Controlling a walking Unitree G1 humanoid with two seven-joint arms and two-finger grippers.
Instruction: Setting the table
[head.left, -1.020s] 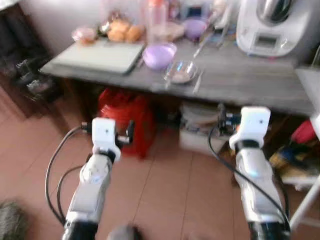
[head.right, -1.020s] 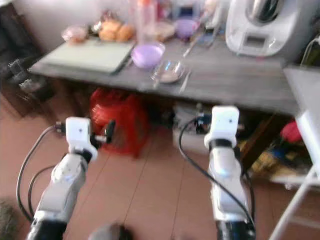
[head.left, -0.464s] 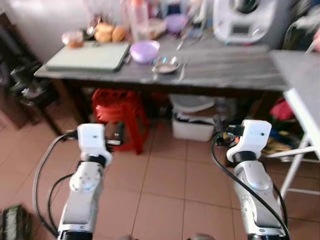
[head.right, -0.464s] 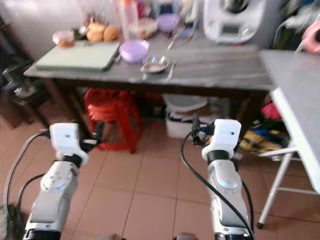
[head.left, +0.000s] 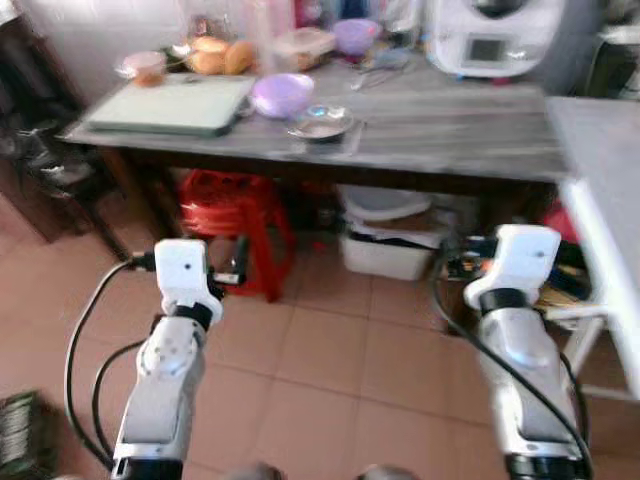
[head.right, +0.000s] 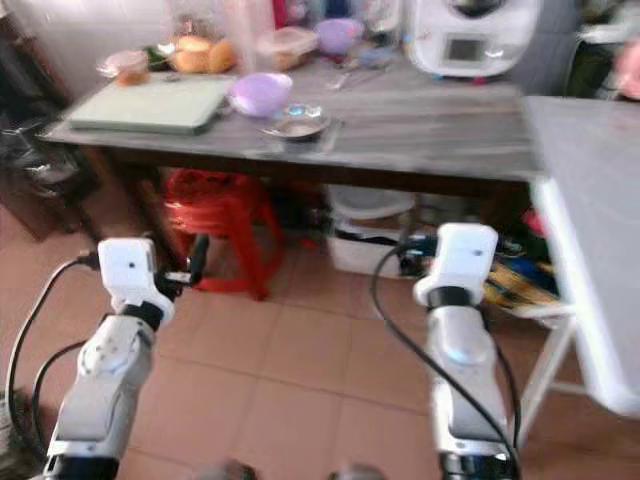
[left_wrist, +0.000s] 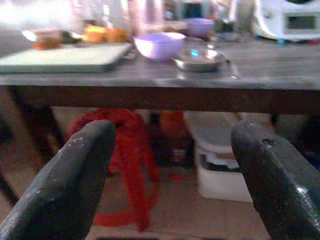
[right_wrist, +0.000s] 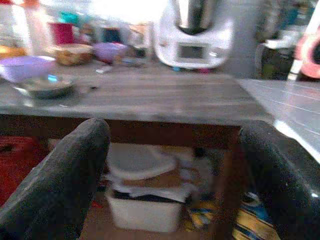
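A long grey table (head.left: 470, 130) stands ahead of me, across a stretch of tiled floor. On it sit a purple bowl (head.left: 283, 94), a shallow shiny dish (head.left: 320, 124) beside it, and a pale green board (head.left: 170, 103) at the left. A second purple bowl (head.left: 355, 35) is at the back. Both arms reach forward a little above table height, well short of the table. My left gripper (left_wrist: 172, 145) is open and holds nothing; it faces the table edge below the bowl and dish. My right gripper (right_wrist: 175, 150) is also open with nothing in it, facing the table's right part.
A white kitchen machine (head.left: 488, 35), orange buns (head.left: 215, 60) and jars crowd the table's back. Below it are a red stool (head.left: 235, 215) and a white bin (head.left: 390, 240). A white table (head.left: 600, 170) juts in at the right, and a dark shelf (head.left: 40, 150) stands at the left.
The camera has pulled back and swung: the grey table now looks farther away and the white table has come in at the right. Both arms hold the same forward pose.
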